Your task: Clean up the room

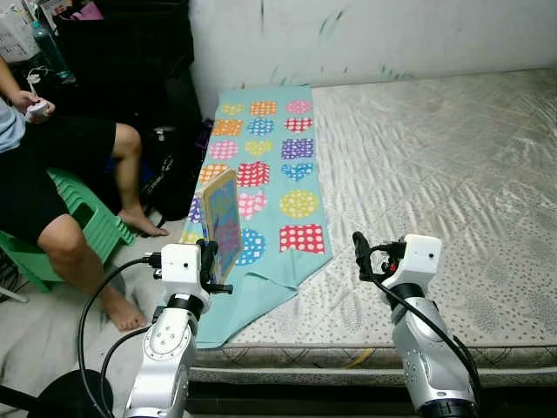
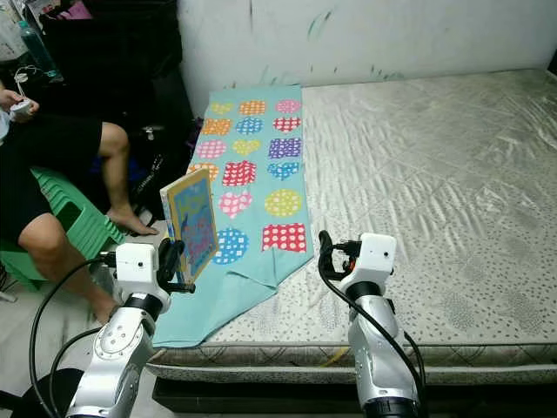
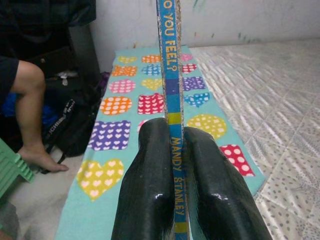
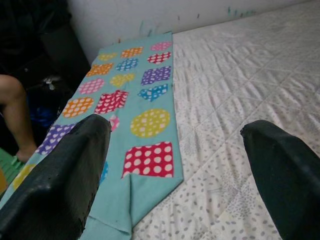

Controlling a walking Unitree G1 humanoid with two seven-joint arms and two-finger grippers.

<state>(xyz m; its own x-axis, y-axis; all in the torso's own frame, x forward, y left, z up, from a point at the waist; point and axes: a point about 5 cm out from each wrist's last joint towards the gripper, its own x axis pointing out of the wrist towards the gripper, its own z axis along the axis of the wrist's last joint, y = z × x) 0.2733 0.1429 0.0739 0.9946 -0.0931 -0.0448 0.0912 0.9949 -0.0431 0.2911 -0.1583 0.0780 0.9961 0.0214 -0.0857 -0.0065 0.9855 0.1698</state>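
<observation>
A thin children's book (image 1: 223,222) with a blue cover and yellow border stands upright over the near left corner of the bed. My left gripper (image 1: 211,261) is shut on its lower edge. In the left wrist view both black fingers (image 3: 150,185) press against the blue spine (image 3: 170,75). My right gripper (image 1: 361,252) hovers open above the mattress (image 1: 435,157) near its front edge, holding nothing; its fingers (image 4: 75,170) stand wide apart. A teal cloth (image 1: 278,165) printed with dotted hearts and shapes lies along the mattress's left side and hangs over the edge.
A person (image 1: 52,174) sits on a green plastic stool (image 1: 91,222) at the left, bare feet on the floor, holding a small device. A black bag (image 1: 174,178) rests on the floor beside the bed. A white wall runs behind the mattress.
</observation>
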